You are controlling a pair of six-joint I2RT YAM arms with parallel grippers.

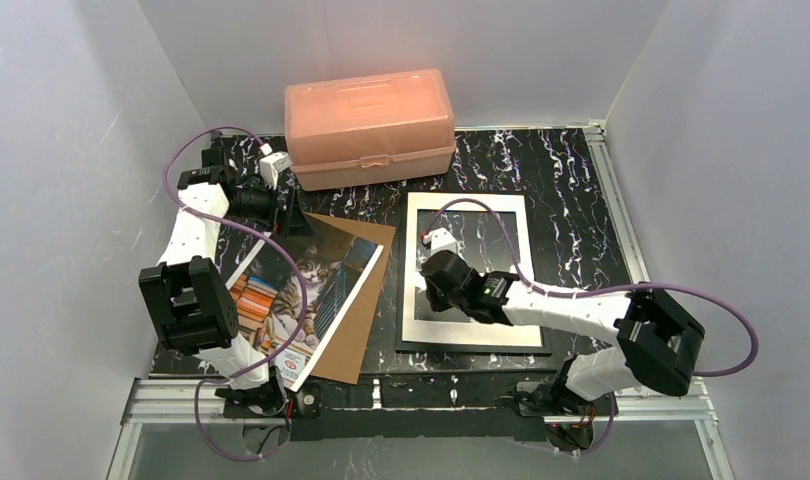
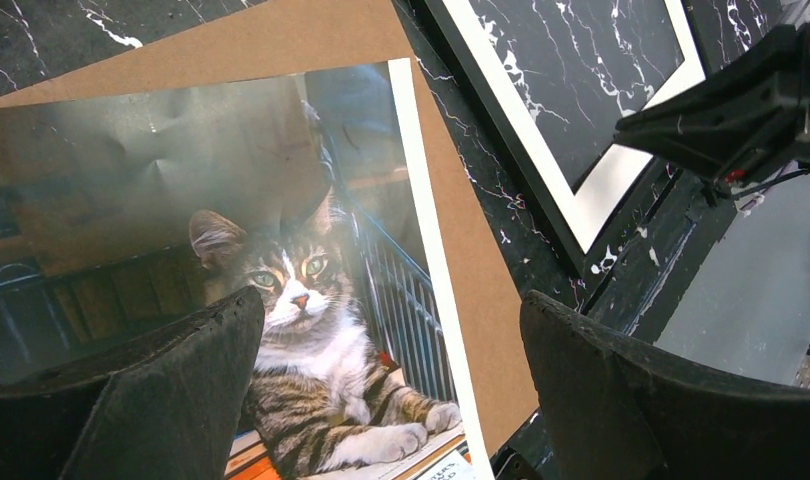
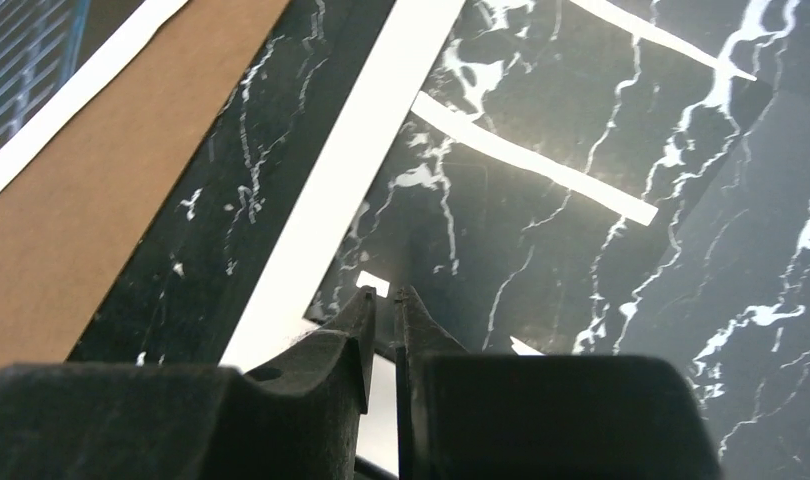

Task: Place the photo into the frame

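**Photo still outside frame, left jaws wide, right jaws almost closed**

Top view: the photo (image 1: 303, 292) lies face up at the left of the black marble table (image 1: 571, 200). It sits on a brown backing board (image 1: 359, 310) whose edges stick out beyond it. The frame (image 1: 471, 349) lies flat just to the right with a white mat (image 1: 412, 270) inside it. A peach box (image 1: 369, 125) stands at the back, apart from both. The left gripper (image 1: 286, 215) is at the photo's far end. The right gripper (image 1: 433, 285) is over the mat's left side, and its arm crosses the frame's lower right corner.

Left wrist view: the left gripper (image 2: 391, 380) is wide open and holds nothing, its fingers (image 2: 161, 390) above the cat print (image 2: 281, 260). The board (image 2: 471, 250) pokes out on the right, and the frame's rim (image 2: 516, 140) and the mat (image 2: 542, 140) lie just beyond. Glare washes out the top of the print, which is unseen from above.

Right wrist view: the right gripper (image 3: 384, 300) has its jaws nearly together with only a slit between. Its tips are at the mat's (image 3: 331, 200) inner edge. Cannot tell if anything is pinched. The board (image 3: 101, 200) and the photo's white border (image 3: 71, 90) show at the far left.
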